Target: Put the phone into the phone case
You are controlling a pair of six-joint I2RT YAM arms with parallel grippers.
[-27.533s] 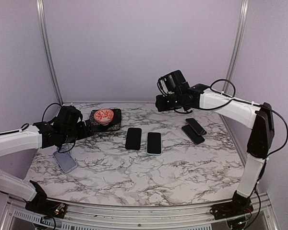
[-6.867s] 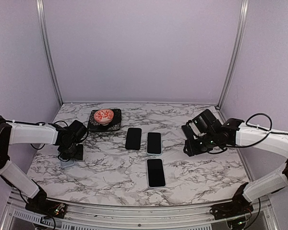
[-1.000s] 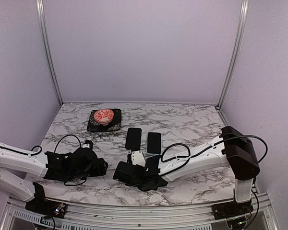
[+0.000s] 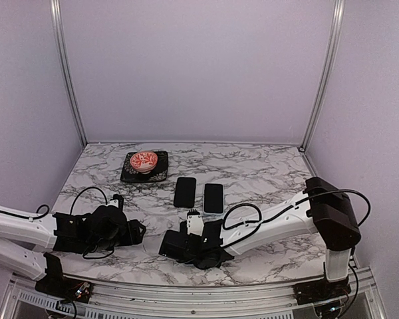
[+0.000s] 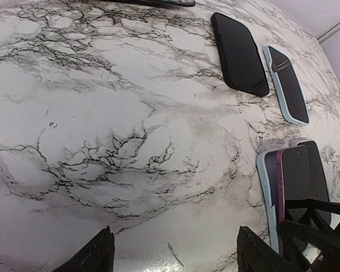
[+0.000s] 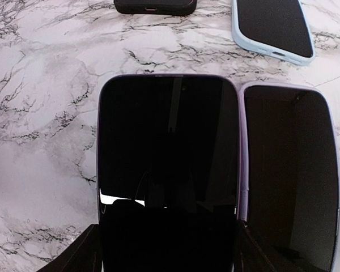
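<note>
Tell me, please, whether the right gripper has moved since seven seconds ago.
Yes. The right gripper has moved left and nearer: it was to the right of the black phone, and now sits just in front of it.

Case (image 6: 289, 170) is off its 9 o'clock spot, now at 6 o'clock just beside phone (image 6: 167, 141). Phone came from 3 o'clock; second phone there no longer seen. Right gripper (image 6: 169, 246) dropped from high at 1 o'clock to 6, clamping phone's sides. Left gripper (image 5: 175, 258) went from 9 to 7, and in the last second backed slightly toward 9.
</note>
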